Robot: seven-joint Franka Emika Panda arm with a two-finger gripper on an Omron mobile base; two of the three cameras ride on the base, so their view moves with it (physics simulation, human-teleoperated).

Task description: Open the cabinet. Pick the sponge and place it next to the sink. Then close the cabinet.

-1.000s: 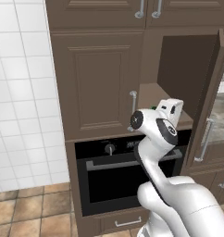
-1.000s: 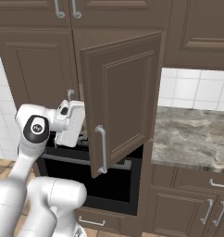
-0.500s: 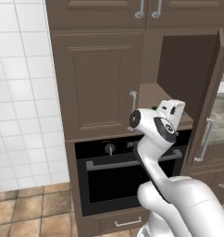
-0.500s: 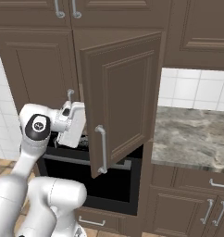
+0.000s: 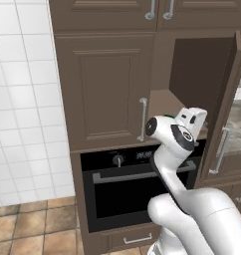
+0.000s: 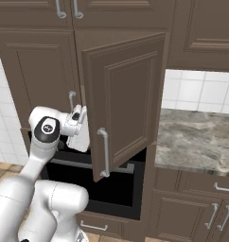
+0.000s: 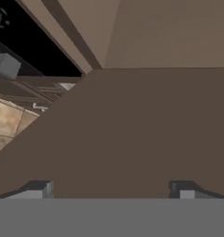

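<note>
The cabinet (image 5: pixel 107 89) has its left door shut and its right door (image 6: pixel 126 99) partly open, baring the brown shelf (image 7: pixel 146 134). My gripper (image 7: pixel 111 190) hangs open just above the shelf's front, with bare wood between its fingertips (image 7: pixel 40 189). In the left base view the hand (image 5: pixel 192 119) sits at the shelf's front edge. A tiny green sliver (image 5: pixel 168 116) peeks out just left of the hand, probably the sponge. From the right base view the hand (image 6: pixel 78 127) is partly behind the open door. The sink is out of view.
A black oven (image 5: pixel 137 189) sits right below the cabinet. The open door's long bar handle (image 6: pixel 105 153) juts toward me. A grey stone counter (image 6: pixel 197 137) runs to the right, with drawers under it. White wall tiles (image 5: pixel 23 99) stand to the left and the floor is tan tile.
The hand has crept slightly forward and rightward into the cabinet opening. The jaws stay open and the door has not moved.
</note>
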